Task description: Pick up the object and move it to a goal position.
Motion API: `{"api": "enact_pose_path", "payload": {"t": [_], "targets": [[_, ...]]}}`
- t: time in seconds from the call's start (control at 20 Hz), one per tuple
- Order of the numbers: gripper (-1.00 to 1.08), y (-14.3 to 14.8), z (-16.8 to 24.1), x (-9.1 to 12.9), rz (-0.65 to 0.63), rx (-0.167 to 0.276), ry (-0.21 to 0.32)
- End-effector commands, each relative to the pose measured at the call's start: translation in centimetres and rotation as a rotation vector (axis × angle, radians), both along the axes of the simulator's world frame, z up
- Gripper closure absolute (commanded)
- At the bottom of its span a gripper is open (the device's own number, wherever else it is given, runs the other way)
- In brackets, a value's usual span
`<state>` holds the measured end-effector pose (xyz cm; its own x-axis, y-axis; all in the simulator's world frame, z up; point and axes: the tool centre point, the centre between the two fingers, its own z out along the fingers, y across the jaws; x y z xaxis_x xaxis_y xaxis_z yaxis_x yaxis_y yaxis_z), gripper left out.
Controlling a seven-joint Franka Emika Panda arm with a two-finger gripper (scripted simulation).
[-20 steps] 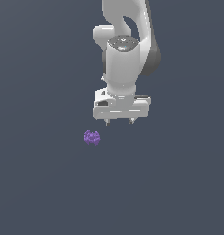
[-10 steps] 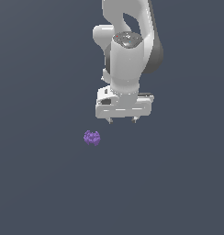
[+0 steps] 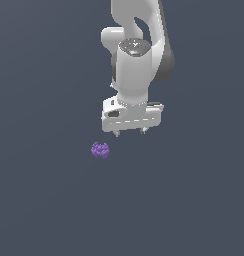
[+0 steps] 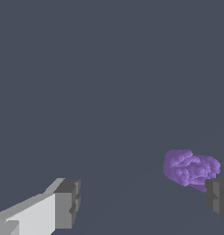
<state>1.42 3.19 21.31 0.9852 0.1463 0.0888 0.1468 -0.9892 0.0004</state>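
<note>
The object (image 3: 100, 150) is a small purple bumpy clump lying on the dark grey floor, toward the exterior view's left of the arm. My white gripper (image 3: 130, 132) hangs above the floor, to the exterior view's right of the clump and apart from it. Its short fingers stand wide apart and hold nothing. In the wrist view the object (image 4: 191, 168) lies just beside one dark fingertip (image 4: 218, 196), outside the gap, while the other fingertip (image 4: 67, 203) is far from it.
A flat, uniform dark grey floor (image 3: 44, 200) fills both views. The white arm (image 3: 139, 50) rises from behind the gripper to the upper edge of the exterior view.
The gripper has shifted slightly lower and toward the purple clump over the last second. The clump has not moved, and the fingers stay apart.
</note>
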Motion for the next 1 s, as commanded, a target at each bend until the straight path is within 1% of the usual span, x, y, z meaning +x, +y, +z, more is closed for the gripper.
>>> {"api": "enact_pose_path", "payload": {"t": [0.0,0.95], "targets": [[-0.92,-0.4,-0.3,0.0,0.037,-0.005,0.002],[-0.92,-5.1,-3.8,-0.2,0.449,-0.047,0.029]]}}
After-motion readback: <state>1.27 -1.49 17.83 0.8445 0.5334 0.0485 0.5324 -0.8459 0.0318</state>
